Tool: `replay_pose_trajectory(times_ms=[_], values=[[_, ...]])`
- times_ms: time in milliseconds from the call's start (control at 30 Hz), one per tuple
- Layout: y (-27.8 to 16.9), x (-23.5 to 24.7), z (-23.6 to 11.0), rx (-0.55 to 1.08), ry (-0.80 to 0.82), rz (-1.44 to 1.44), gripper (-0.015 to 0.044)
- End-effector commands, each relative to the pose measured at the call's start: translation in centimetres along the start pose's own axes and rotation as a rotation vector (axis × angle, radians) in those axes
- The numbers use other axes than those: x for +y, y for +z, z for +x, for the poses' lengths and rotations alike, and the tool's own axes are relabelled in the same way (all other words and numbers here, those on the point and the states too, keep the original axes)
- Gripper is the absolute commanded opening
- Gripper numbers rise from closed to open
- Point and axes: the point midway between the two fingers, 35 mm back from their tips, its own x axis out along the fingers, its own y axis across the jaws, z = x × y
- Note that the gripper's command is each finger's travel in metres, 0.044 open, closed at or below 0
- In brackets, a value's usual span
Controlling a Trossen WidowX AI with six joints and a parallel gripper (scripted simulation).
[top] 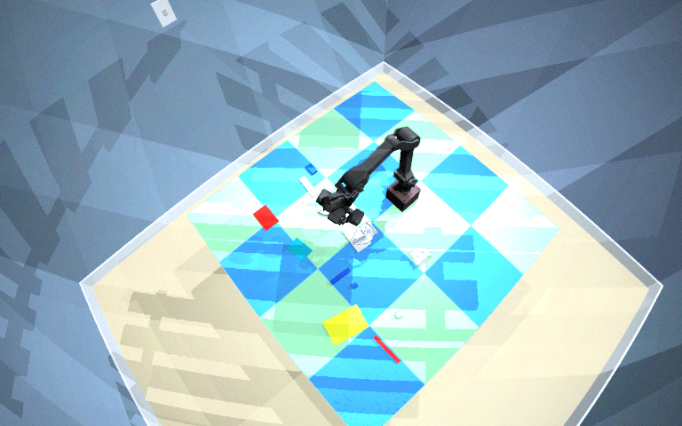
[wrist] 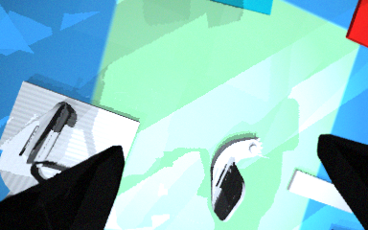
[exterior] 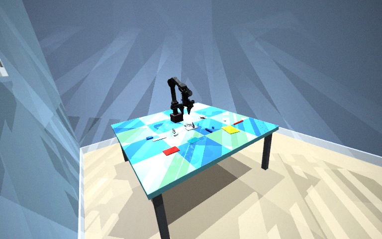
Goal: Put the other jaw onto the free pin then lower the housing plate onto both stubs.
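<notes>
The loose white jaw, with a toothed round end and a dark pad, lies on the table; the top view shows only a sliver of it beside the hand. The white base plate carries the other jaw, which stands up on it. The free pin cannot be made out. A small whitish piece, probably the housing plate, lies apart from the base. My gripper is open and empty, above the table, with the loose jaw between and below its fingertips in the wrist view.
A white bar and a blue block lie beyond the loose jaw. A red tile, teal tile, blue bar, yellow tile and red bar lie around.
</notes>
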Motion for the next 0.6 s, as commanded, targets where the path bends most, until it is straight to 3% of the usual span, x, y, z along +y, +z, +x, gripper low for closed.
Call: replay_pose_trajectory(times_ms=[0,567], values=[[-1.2,-1.1,1.4,0.044,0.033,0.065,0.044],[-7.6,-4.4,6.2,0.207,0.17,0.325,0.044]])
